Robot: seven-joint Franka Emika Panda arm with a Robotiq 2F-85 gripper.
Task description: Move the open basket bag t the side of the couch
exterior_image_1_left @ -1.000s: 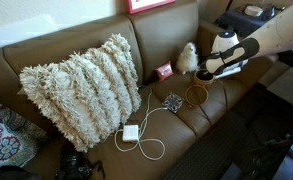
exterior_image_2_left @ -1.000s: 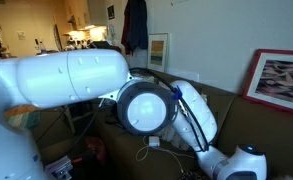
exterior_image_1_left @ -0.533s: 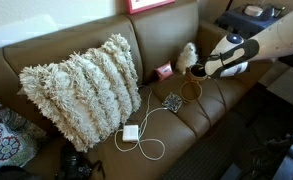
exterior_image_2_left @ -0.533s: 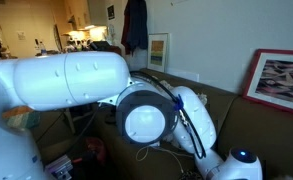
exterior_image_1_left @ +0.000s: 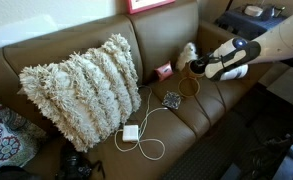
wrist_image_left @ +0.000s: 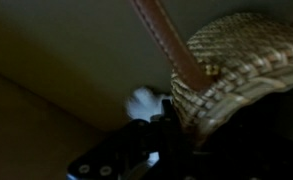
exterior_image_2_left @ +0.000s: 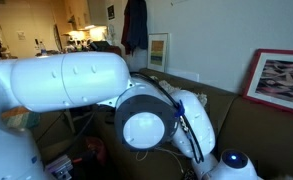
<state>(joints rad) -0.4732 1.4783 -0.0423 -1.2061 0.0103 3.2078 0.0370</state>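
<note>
- My pincer (exterior_image_1_left: 196, 68) is at the far end of the couch (exterior_image_1_left: 46, 52), low over the seat and just in front of the back cushion.
- Pincer is closed on the open basket bag (exterior_image_1_left: 190, 88). In the exterior view the bag hangs as a tan ring right under the tips, close to the seat; I can't tell whether it touches.
- Wrist view: the woven basket wall (wrist_image_left: 241, 70) is hard against my dark finger, and the brown strap (wrist_image_left: 166, 40) runs up past it. The tips are too dark to make out.
- Tight side: the cream fuzzy cone (exterior_image_1_left: 187, 55) is just behind the pincer against the backrest, with the pink box (exterior_image_1_left: 164, 71) beside it.
- Small patterned item (exterior_image_1_left: 173, 101) lies on the seat near the bag, towards the middle.
- White charger (exterior_image_1_left: 130, 132) and its cable (exterior_image_1_left: 151, 150) loop across the middle seat, close to the front edge.
- Shaggy pillow (exterior_image_1_left: 81, 90) leans on the backrest, well apart from the bag.
- Open room: bare leather between the bag and the seat's front edge.
- In the exterior view behind my arm (exterior_image_2_left: 66, 80), the arm blocks the bag.
</note>
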